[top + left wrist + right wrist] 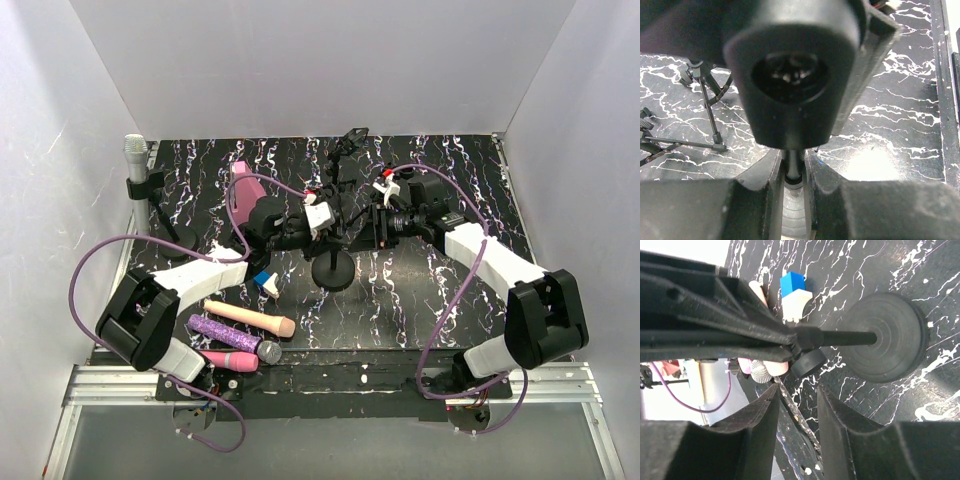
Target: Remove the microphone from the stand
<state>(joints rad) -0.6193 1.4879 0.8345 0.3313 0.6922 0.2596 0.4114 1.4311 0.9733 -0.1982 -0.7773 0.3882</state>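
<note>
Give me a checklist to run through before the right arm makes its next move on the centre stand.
1. Hold of left gripper on stand pole: ok, jaws shut on it.
2. Hold of right gripper on anything: not ok, jaws apart, nothing between them.
3. Seating of round base on table: ok, flat.
4. Microphone in black holder: ok, upright.
5. Gap between round base and blue-and-white block: ok, apart.
</note>
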